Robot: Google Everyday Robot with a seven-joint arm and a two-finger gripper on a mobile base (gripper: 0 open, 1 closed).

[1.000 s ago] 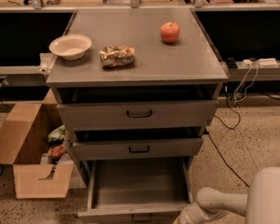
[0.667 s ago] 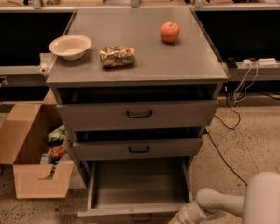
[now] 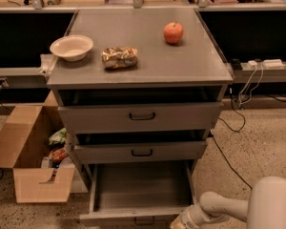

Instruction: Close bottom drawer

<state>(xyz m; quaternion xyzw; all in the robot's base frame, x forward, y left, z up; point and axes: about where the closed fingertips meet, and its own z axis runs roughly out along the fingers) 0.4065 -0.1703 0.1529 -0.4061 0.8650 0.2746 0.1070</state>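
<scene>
Bottom drawer [image 3: 140, 187] stands wide open; end effector [image 3: 180, 222] at its front, state unclear.

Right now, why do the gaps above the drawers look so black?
Camera view: light comes from above, so the cabinet top looks bright and shades the gaps; the open bottom drawer is dim inside; the gripper, by its front right corner, looks pale.

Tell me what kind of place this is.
Likely a lab or workshop: grey drawer cabinet, loose cables at right, open cardboard box on the floor. Gripper is low, beside the open bottom drawer.
</scene>
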